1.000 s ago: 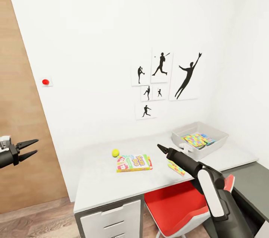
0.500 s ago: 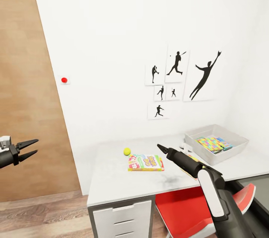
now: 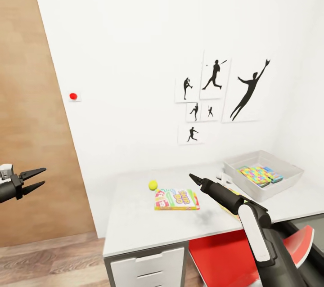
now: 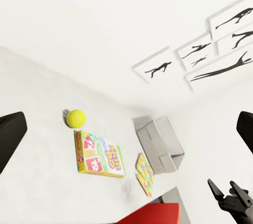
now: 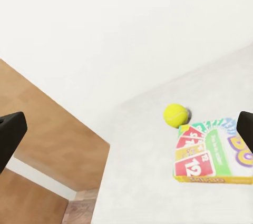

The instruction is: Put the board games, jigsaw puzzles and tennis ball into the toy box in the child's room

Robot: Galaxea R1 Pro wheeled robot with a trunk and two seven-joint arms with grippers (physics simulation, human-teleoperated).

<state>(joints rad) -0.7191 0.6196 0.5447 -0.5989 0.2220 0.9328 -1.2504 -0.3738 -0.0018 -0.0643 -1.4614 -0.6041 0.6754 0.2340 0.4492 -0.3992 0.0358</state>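
On the white table (image 3: 135, 219), a yellow tennis ball (image 3: 153, 185) lies beside a colourful board game box (image 3: 176, 199). At the table's right end stands the grey toy box (image 3: 283, 181), with a colourful puzzle (image 3: 258, 174) inside it. A second puzzle (image 4: 145, 173) lies flat between the game and the toy box, mostly hidden behind my right arm in the head view. My right gripper (image 3: 195, 179) hangs open and empty above the table, right of the game. Well left of the table, my left gripper (image 3: 39, 178) is open and empty in the air. The ball (image 5: 175, 114) and game (image 5: 213, 153) also appear ahead of the right wrist.
A red chair (image 3: 234, 255) is tucked under the table, next to white drawers (image 3: 148, 266). A wooden panel (image 3: 27, 143) stands at the left, with wood floor below it. Silhouette posters (image 3: 216, 93) and a red button (image 3: 73, 96) are on the white wall.
The whole picture has shifted, so the camera moved, and the table now sits further right in view. Both arms hold the same pose, and the toys lie where they were.
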